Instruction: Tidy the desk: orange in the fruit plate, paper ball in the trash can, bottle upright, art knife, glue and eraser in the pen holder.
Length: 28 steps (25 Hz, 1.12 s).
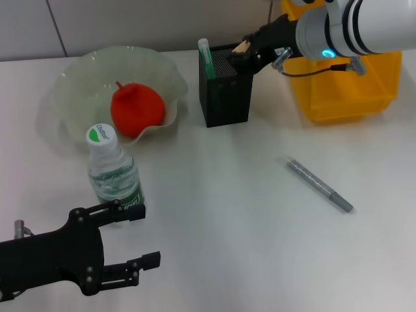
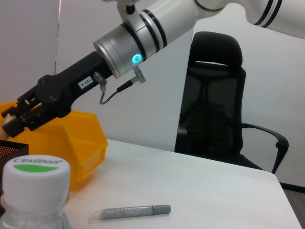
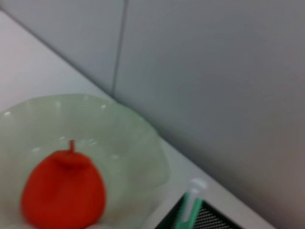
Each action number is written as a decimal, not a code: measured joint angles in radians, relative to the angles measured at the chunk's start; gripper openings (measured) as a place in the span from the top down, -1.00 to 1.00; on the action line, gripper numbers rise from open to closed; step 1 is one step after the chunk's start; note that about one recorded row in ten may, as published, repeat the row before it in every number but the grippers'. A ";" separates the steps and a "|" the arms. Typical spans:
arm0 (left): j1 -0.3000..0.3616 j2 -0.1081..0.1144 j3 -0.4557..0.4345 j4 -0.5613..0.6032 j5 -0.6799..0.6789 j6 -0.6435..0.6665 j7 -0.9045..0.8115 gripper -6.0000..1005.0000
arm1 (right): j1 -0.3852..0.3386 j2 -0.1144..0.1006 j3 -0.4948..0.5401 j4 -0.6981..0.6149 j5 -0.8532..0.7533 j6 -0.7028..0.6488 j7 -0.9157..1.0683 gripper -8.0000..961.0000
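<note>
The orange (image 1: 136,109) lies in the pale green fruit plate (image 1: 71,81) at the back left. In front of it the bottle (image 1: 112,170) stands upright, white-and-green cap up. My left gripper (image 1: 140,237) is open just in front of the bottle, one finger by its base. The black mesh pen holder (image 1: 225,88) holds the green glue (image 1: 206,58). Right above its rim my right gripper (image 1: 244,53) is shut on the small tan eraser (image 2: 9,125). The grey art knife (image 1: 318,185) lies flat on the table at the right. The paper ball is out of view.
A yellow bin (image 1: 344,88) stands behind and to the right of the pen holder, under the right arm. A black office chair (image 2: 214,95) is beyond the table's far edge. The right wrist view shows the orange (image 3: 62,188), plate (image 3: 124,138) and glue (image 3: 190,205).
</note>
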 joint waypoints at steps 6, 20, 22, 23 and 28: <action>0.000 0.001 -0.003 -0.001 0.000 0.000 0.000 -0.57 | 0.002 0.000 -0.002 0.019 0.002 0.024 -0.006 -0.02; -0.007 0.003 -0.006 -0.002 0.000 0.001 0.000 -0.57 | 0.028 -0.002 0.049 -0.247 -0.088 -0.451 0.127 -0.50; -0.007 0.003 -0.006 -0.002 0.000 0.001 0.001 -0.57 | 0.069 -0.002 0.044 -0.311 -0.191 -0.627 0.211 -0.50; -0.008 0.003 -0.006 -0.001 0.000 0.001 0.003 -0.57 | 0.069 -0.002 0.044 -0.311 -0.191 -0.627 0.211 -0.50; -0.012 0.003 -0.006 -0.001 0.000 0.000 0.006 -0.57 | 0.136 0.000 0.040 -0.250 -0.281 -0.770 0.265 -0.50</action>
